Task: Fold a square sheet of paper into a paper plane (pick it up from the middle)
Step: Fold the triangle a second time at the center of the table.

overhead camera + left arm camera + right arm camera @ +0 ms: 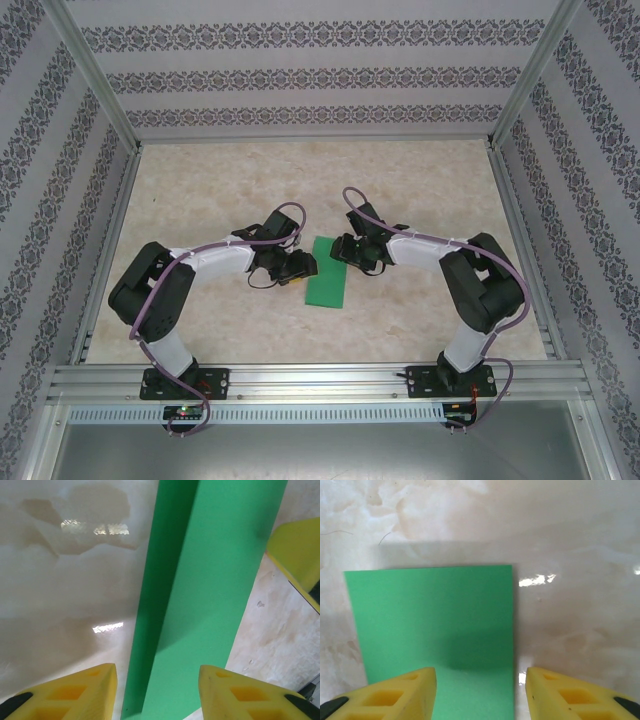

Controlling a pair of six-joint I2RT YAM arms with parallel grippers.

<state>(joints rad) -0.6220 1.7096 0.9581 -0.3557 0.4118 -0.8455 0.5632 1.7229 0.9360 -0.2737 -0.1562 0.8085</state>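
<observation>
Paper [328, 272] looks folded once into a strip; nose and wing folds are left. Left gripper [157, 680] and right gripper [481, 680] are half open, paper between fingers, nothing clamped.

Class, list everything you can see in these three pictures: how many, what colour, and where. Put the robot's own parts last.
sheet of paper: one, bright green, flat on the table between the two pincers, looking narrower than square
table: one, beige marbled, under everything
walls: three, white with grey patterned bands, at left, back and right
frame rails: several, silver metal, along the near edge and up the corners
cables: two, purple, one along each arm
left arm: one, black and white, base at the near edge
right arm: one, black and white, base at the near edge
left pincer: one, yellow fingers, open, at the paper's left side
right pincer: one, yellow fingers, open, at the paper's far right corner
</observation>
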